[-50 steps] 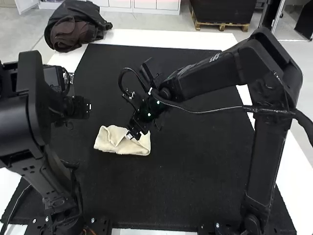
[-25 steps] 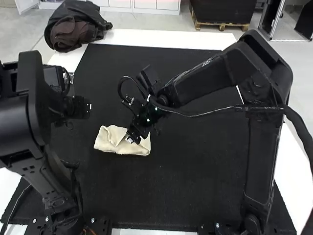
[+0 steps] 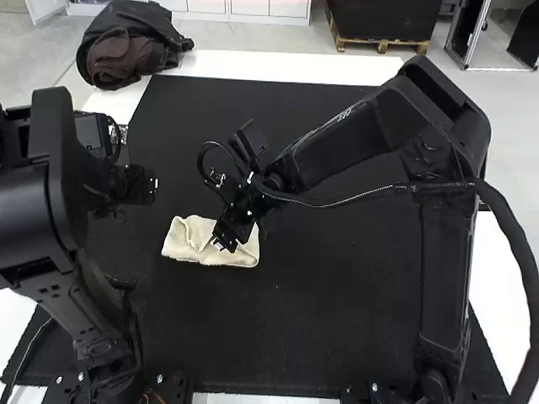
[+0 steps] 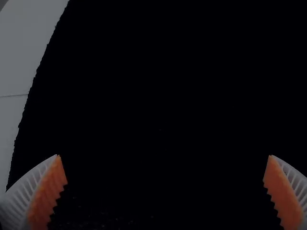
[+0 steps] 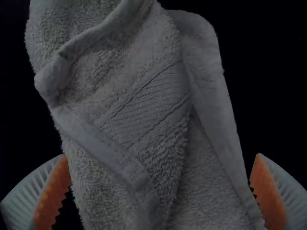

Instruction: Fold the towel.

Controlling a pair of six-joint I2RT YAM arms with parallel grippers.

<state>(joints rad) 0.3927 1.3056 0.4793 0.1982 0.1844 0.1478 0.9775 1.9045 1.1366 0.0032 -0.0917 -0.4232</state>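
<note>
On the blk mat (image 3: 337, 286), left of ctr and approx midway up its depth, lies the cream towel (image 3: 181, 240), folded in layers into a smallish oblong, long side running across the table (image 3: 295, 63). R arm (image 3: 345, 143) extends across the mid, its R gripper (image 3: 224, 243) over the towel's right half. In the right wrist view, R gripper (image 5: 161, 154) is open wide, orange pads (image 5: 53, 196) well apart w/ the towel btwn them, one pad near each long edge; can't tell if either touches the cloth. Top layer has a flap folded over at a slant, w/ a ribbed woven band (image 5: 148, 100) and a thick hem (image 5: 110, 155) running diag. across; another hemmed layer shows beside it.

L arm (image 3: 59, 194) stands at the left, its L gripper (image 3: 150, 185) above the mat, apart from the towel. In the left wrist view, L gripper (image 4: 164, 155) is open wide too, w/ dark mat btwn its fingers & a strip of pale tabletop off to one side
</note>
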